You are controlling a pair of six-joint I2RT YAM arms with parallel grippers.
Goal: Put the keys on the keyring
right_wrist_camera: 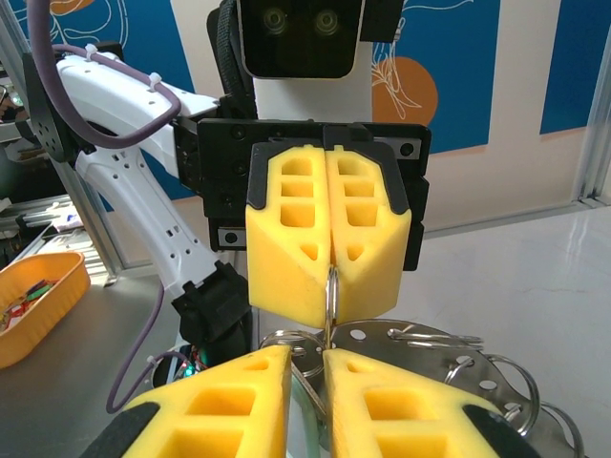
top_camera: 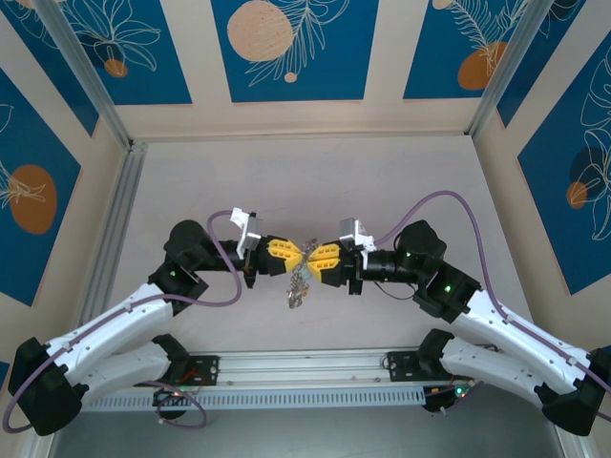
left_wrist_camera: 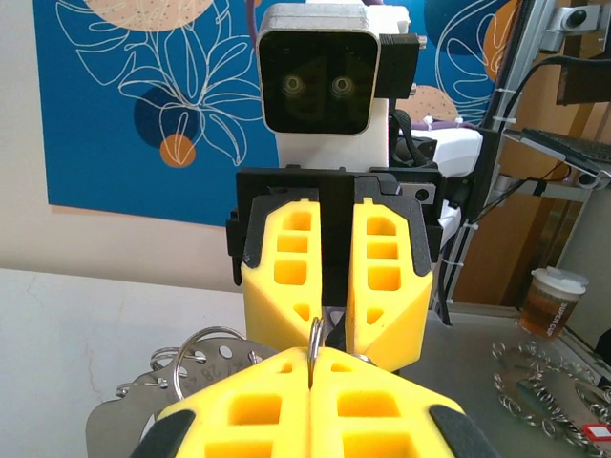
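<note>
The keyring [top_camera: 298, 289], a flat grey plate fringed with small silvery rings, dangles over the middle of the table [top_camera: 286, 181]. It hangs at 6 o'clock from the spot where two yellow-fingered grippers meet nose to nose. A thin wire loop [right_wrist_camera: 330, 298] at its top stands upright between them. The left gripper [top_camera: 295, 256], reaching in from 9 o'clock, is clamped tight on the loop. The right gripper [top_camera: 320, 258], coming from 3 o'clock, has its jaws part open around the same loop and is not gripping it. The dangling metal is too small to tell whether any key already hangs there. On this evidence the job looks mid-course: the ring is raised and gripped from the left side only, and the threading is not visibly finished.
</note>
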